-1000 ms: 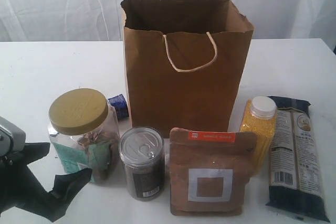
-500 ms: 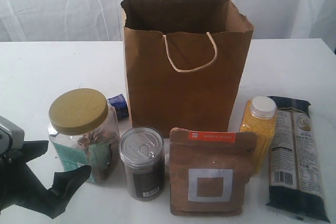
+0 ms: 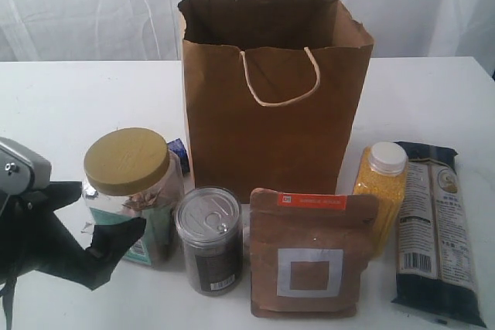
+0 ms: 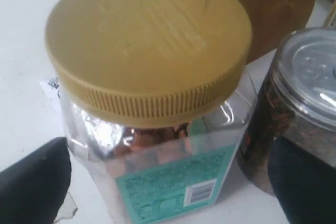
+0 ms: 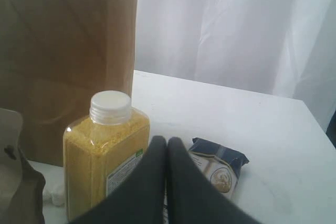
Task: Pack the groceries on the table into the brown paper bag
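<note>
Left pincer [image 3: 110,208] spread wide, fingers flanking gold-lidded clear jar [image 3: 128,164]; contact unclear. Jar on table [image 3: 62,98], long axis near upright. Brown paper bag [image 3: 271,129] at 1 o'clock beyond, mouth open. Right pincer [image 5: 167,148] closed, empty, by yellow-grain bottle [image 5: 105,156]; left nearer.

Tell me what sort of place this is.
Probably a staged test setup, not a shop or kitchen: a plain white table, a white curtain backdrop, and groceries lined up before a brown paper bag.
</note>
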